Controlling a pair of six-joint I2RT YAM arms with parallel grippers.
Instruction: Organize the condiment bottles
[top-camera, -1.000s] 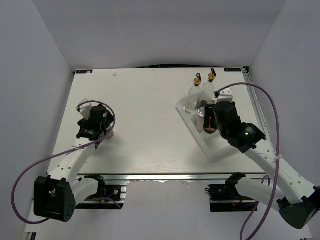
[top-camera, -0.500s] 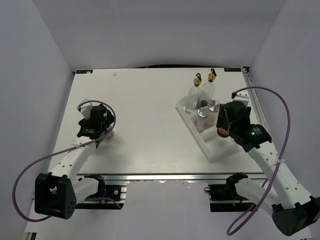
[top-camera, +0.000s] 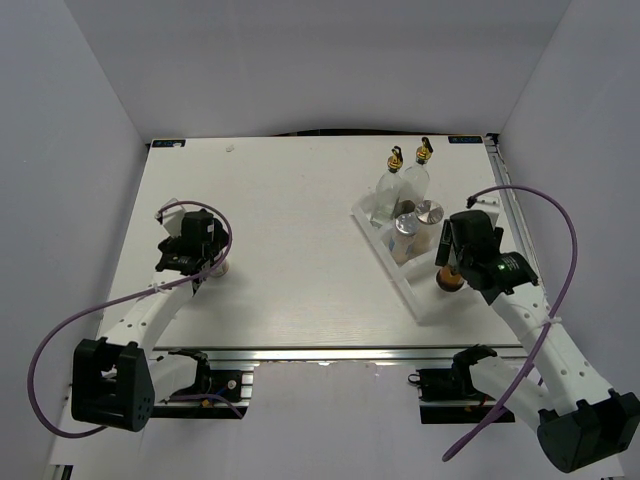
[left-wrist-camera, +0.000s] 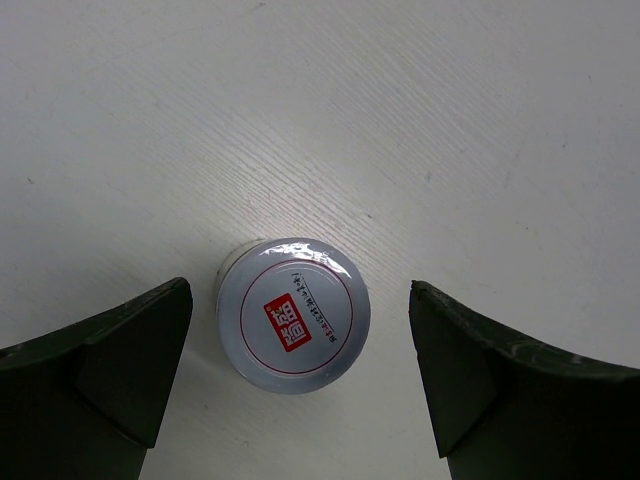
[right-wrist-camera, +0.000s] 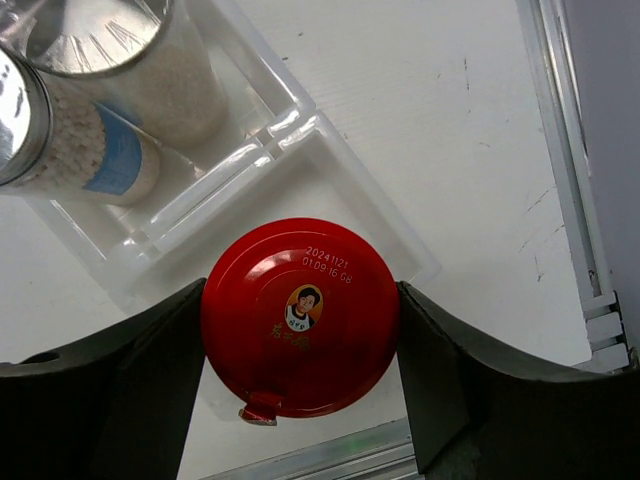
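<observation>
My right gripper (right-wrist-camera: 300, 300) is shut on the red-lidded brown jar (right-wrist-camera: 298, 320), its fingers pressed on both sides of the lid. It holds the jar over the near end compartment of the white divided tray (right-wrist-camera: 290, 125). From above, the jar (top-camera: 449, 281) sits at the tray's (top-camera: 420, 303) near right. Two glass cruets (top-camera: 391, 180) (top-camera: 417, 172) with gold pourers stand at the tray's far end. A silver-lidded white shaker (top-camera: 429, 211) (right-wrist-camera: 165, 85) and a silver-lidded blue-labelled jar (top-camera: 406, 228) (right-wrist-camera: 100, 155) stand in front of them. My left gripper (left-wrist-camera: 300, 298) is open, its fingers either side of the white-lidded jar (left-wrist-camera: 293, 313) (top-camera: 218, 268) and apart from it.
The table's right metal rail (right-wrist-camera: 580, 200) runs close beside the tray. The white walls enclose the table on three sides. Purple cables loop from both arms.
My right gripper has carried the red-lidded jar from above the tray's middle to the right and nearer, to the tray's near end. The left arm has hardly moved.
</observation>
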